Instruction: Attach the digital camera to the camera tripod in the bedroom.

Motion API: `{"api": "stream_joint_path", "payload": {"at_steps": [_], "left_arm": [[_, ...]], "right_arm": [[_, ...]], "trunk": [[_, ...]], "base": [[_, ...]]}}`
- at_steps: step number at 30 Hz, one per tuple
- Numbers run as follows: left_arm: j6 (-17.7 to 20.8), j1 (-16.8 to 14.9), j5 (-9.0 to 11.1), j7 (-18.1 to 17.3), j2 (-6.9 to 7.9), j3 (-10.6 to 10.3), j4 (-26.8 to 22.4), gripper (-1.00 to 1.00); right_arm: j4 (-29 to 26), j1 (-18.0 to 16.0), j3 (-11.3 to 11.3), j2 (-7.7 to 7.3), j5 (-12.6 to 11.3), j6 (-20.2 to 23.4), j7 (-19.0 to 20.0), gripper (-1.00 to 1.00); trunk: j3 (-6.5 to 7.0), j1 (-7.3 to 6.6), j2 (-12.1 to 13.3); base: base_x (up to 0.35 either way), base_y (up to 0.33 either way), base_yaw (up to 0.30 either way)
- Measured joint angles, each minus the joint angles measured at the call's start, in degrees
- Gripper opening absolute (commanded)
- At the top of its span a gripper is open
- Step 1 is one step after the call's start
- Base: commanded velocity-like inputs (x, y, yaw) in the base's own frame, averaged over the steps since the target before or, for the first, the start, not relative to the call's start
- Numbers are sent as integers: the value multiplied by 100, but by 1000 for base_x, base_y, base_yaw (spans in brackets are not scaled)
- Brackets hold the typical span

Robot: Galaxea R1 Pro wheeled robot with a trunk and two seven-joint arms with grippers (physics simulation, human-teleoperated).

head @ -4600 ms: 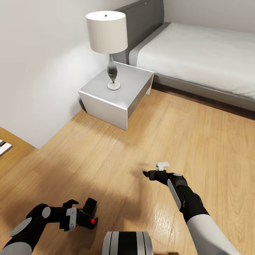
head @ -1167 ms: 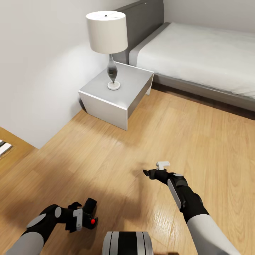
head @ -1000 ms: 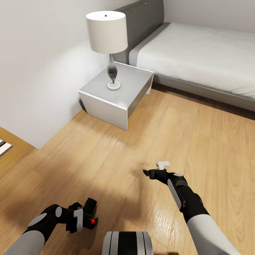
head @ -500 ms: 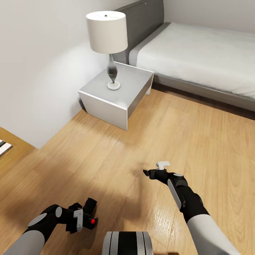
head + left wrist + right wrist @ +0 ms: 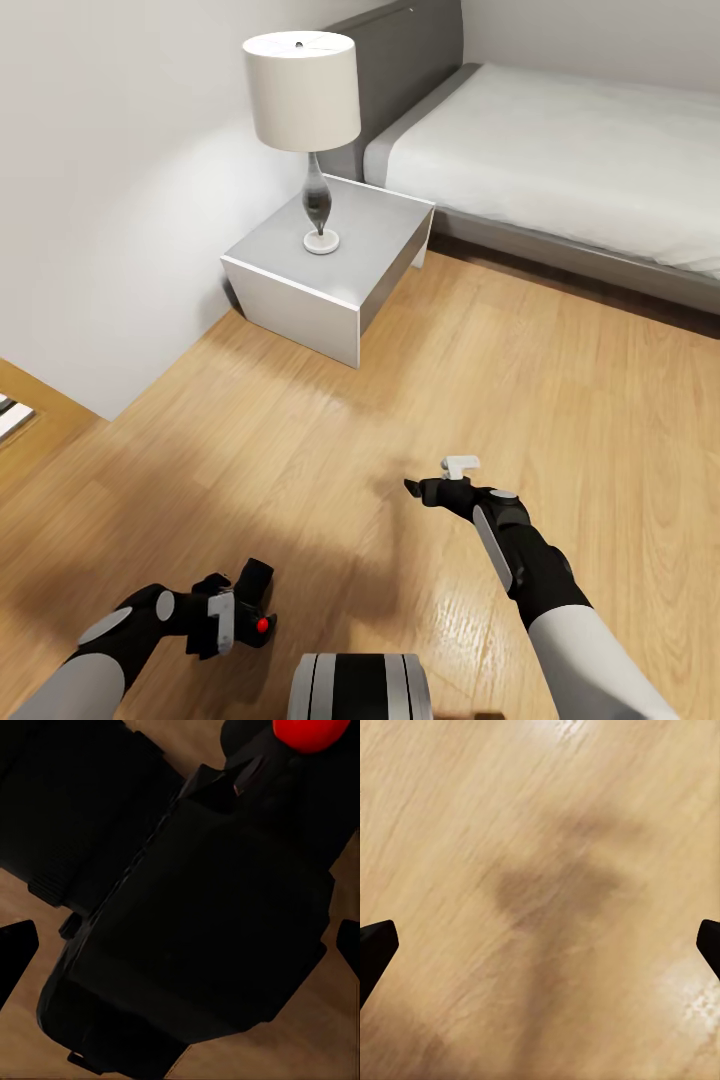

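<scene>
Since the earliest picture the left arm has moved in a little closer over the camera (image 5: 252, 603), while the right arm and the room have stayed put. The left pincer (image 5: 228, 612) is open around the camera, which lies on the wood floor (image 5: 330, 450), its red button (image 5: 262, 625) facing out; the left wrist view shows the dark body (image 5: 202, 937) between the finger tips. The right pincer (image 5: 440, 480) hangs spread wide over bare floor, holding nothing. A lamp (image 5: 303, 110) stands on the grey bedside surface (image 5: 370, 225) next to the bed (image 5: 560, 150). By the look of it the camera is small, rigid and light, with smooth faces that could slip, so a grip across the body, clear of the lens and the underside that must meet the tripod, seems safest.
</scene>
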Motion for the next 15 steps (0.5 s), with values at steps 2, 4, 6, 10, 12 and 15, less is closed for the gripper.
{"api": "stream_joint_path", "payload": {"at_steps": [2,4,6,10,12,15], "left_arm": [[1,1,-2,19,10,0,22,100],[1,1,-5,31,21,0,42,100],[1,1,-7,36,24,0,50,100],[0,1,-8,43,28,4,60,100],[0,-1,-8,43,24,6,59,100],[0,0,-9,44,14,8,57,100]], "right_arm": [[0,0,0,2,1,-1,0,100],[0,0,-1,3,0,-1,0,100],[0,0,-1,4,-1,-1,0,100],[0,0,0,4,0,-2,0,100],[0,0,0,4,1,-3,1,100],[0,0,0,4,1,-3,3,100]], "trunk": [[0,0,0],[0,0,0],[0,0,0],[0,0,0],[0,0,0],[0,0,0]], "base": [[0,0,0],[0,0,0],[0,0,0],[0,0,0],[0,0,0],[0,0,0]]}}
